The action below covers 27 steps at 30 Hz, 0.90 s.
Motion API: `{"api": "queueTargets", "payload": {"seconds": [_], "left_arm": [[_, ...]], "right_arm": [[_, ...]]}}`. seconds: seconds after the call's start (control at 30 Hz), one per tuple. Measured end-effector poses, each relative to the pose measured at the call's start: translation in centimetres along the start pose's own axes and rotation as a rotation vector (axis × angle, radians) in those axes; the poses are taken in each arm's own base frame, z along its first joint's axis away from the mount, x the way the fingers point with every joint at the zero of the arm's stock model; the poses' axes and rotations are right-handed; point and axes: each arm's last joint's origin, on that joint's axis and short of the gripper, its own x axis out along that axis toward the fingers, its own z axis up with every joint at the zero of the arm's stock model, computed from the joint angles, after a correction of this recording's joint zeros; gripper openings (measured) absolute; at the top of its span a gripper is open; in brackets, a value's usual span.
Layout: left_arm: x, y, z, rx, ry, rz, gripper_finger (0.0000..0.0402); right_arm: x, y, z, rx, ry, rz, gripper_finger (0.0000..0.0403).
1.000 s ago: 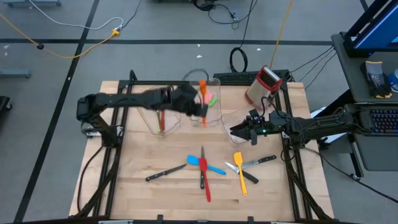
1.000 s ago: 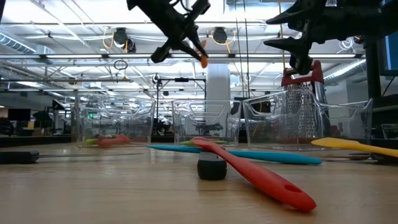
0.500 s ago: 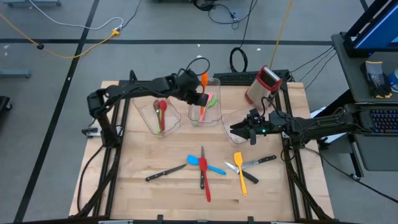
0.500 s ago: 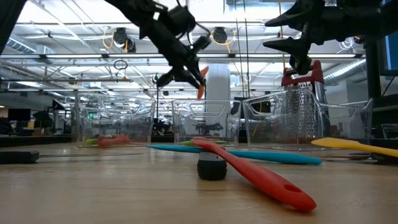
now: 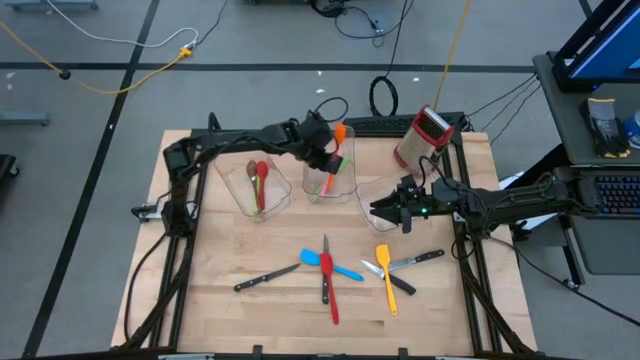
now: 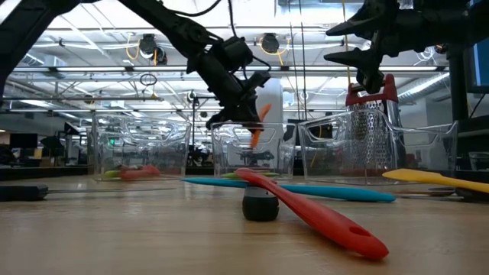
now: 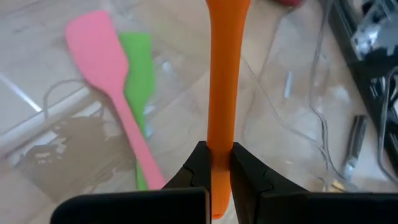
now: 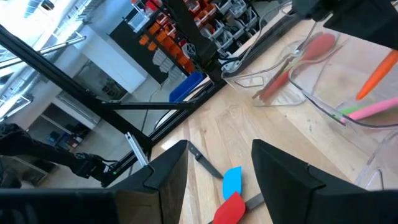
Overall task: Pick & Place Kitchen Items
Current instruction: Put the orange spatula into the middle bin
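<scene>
My left gripper (image 5: 326,153) is over the middle clear bin (image 5: 345,185), shut on an orange spatula (image 5: 340,132). In the low view the spatula (image 6: 258,126) slants down past the bin's rim (image 6: 229,127). A pink spatula (image 7: 99,53) and a green one (image 7: 138,68) lie in that bin. The left bin (image 5: 240,195) holds a red spoon (image 5: 261,180). My right gripper (image 5: 385,211) hangs open over the right bin, touching nothing. On the table lie a blue spatula (image 5: 325,262), a red one (image 5: 332,298), a yellow one (image 5: 385,275) and black-handled knives (image 5: 265,277). My left gripper pinches the orange spatula's handle (image 7: 219,155) between its two fingers (image 7: 198,171), which lie across the handle close to its near end. It comes from above, slanting down into the middle bin. The spatula is partway into the bin and tilted, reaching on beyond the fingertips.
A red-topped metal grater (image 5: 420,138) stands at the far right of the table, behind the right bin (image 6: 382,153). Cables and a black frame run along the far edge. Bare wood shows at the near left of the table (image 5: 200,300).
My left gripper has moved toward the far edge, still over the middle bin, and has come down. The orange spatula has gone with it, from high above the bins to the middle bin's rim. My right arm has kept still.
</scene>
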Motion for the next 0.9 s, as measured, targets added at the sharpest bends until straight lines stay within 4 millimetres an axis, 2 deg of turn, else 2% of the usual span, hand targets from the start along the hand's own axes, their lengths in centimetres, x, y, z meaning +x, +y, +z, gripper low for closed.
{"api": "queueTargets", "payload": {"seconds": [0.13,0.37,0.9], "left_arm": [[0.7,-0.2,0.3,0.025,0.051,0.028,0.0017],[0.6,0.2,-0.1,0.011,0.138,0.135,0.0020],[1.3,0.3,-0.4,0.003,0.160,0.147,0.0038]], "right_arm": [[0.0,0.0,0.0,0.000,0.001,0.000,0.0171],[0.0,-0.1,-0.1,0.001,0.007,-0.004,0.0171],[0.0,-0.1,-0.1,0.001,0.016,-0.011,0.0171]]}}
